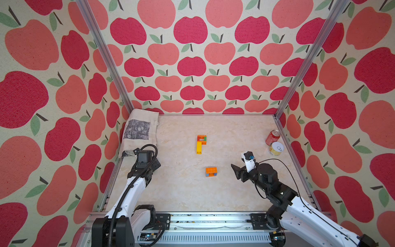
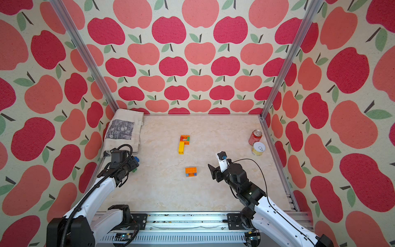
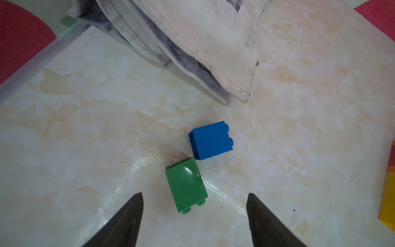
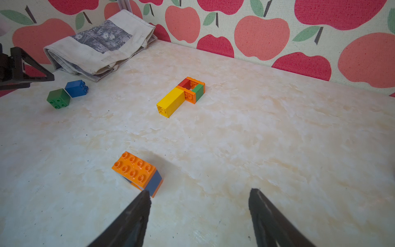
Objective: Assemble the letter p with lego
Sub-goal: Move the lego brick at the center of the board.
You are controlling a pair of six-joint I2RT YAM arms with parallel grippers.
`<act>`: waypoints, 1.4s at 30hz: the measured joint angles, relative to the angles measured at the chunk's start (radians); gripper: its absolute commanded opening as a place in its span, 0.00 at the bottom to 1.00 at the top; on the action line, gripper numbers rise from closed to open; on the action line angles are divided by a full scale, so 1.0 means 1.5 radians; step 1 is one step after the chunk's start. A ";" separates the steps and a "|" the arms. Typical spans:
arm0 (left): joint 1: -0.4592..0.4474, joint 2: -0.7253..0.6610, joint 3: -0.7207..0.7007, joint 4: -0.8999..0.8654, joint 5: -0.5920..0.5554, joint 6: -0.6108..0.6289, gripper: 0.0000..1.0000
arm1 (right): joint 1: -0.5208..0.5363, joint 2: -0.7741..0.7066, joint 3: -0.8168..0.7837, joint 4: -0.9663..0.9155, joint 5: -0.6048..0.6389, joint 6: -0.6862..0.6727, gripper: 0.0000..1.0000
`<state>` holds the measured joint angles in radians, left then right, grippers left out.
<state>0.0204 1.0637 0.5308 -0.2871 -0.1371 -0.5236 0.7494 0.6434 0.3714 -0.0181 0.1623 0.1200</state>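
Both my hands are empty. My left gripper (image 3: 194,194) hangs with its jaws spread above the green plastic lego brick (image 3: 186,188). My right gripper (image 4: 199,190) is spread too, near the orange-and-light-blue studded lego block (image 4: 136,171).

The P-shaped lego figure (image 1: 201,143), a yellow stem with an orange, red and green loop, lies flat mid-table, well apart from both hands. I judge the letter essentially built, so what is left is checking.

If another piece is wanted, the green brick is nearest. I would drop straight down and square my jaws to its skewed sides.

The blue plastic lego brick (image 3: 210,143) sits at its corner, touching or nearly so. The folded white printed cloth (image 3: 192,42) and the aluminium side rail (image 3: 42,57) crowd that side.

The marble-patterned table (image 1: 235,132) is open around the figure. The red soda can (image 1: 273,137) stands by the right edge.
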 measured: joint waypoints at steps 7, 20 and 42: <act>0.022 0.154 0.070 0.034 0.040 0.017 0.81 | -0.004 0.000 -0.006 0.001 -0.005 0.000 0.76; 0.062 0.372 0.225 0.017 0.163 0.047 0.55 | -0.010 0.002 -0.008 0.001 -0.004 0.000 0.76; -0.028 0.403 0.265 -0.023 0.200 0.053 0.51 | -0.016 0.009 -0.012 0.001 -0.004 0.000 0.77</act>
<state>-0.0216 1.6684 0.9287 -0.3222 0.1623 -0.4446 0.7250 0.6567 0.3527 -0.0162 0.1562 0.1204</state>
